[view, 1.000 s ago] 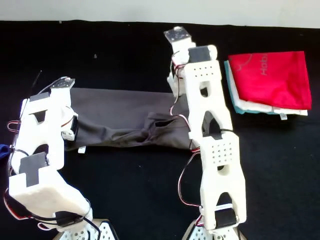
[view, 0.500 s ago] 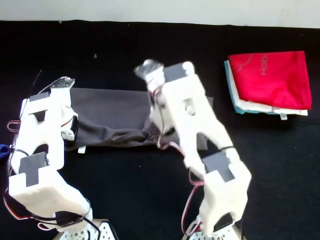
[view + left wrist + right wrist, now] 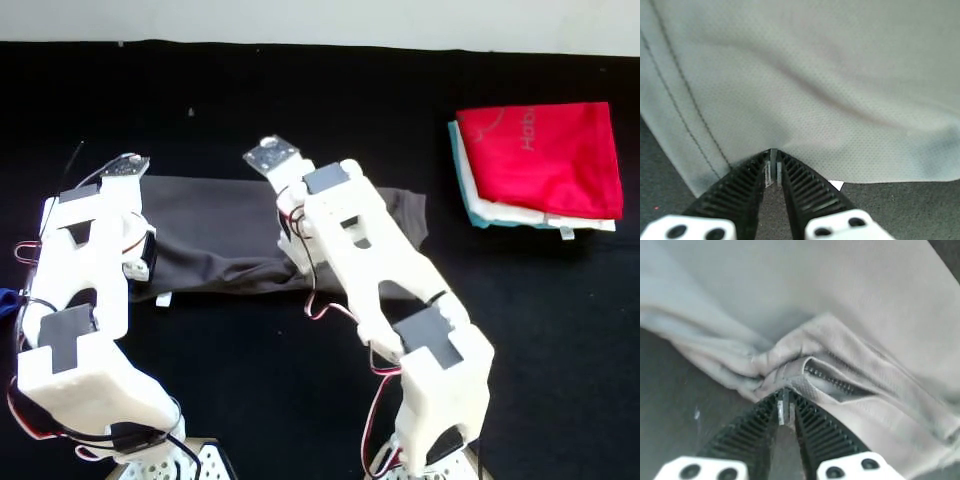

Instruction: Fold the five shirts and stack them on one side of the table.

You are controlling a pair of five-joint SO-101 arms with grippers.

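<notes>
Surface: flat black cloth-covered tabletop, with a pale strip along its far side. Lying directly on it, around the centre, is one dark grey fabric shirt, spread lengthwise and bunched along its near edge. Far right, well apart, is a stack of folded shirts: red uppermost, white and teal edges beneath.

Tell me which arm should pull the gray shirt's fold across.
Right, probably. The right claw is shut on bunched fabric near the middle of the gray shirt, placed to drag it along. The left claw is shut at the shirt's edge at the far end, better as an anchor.
</notes>
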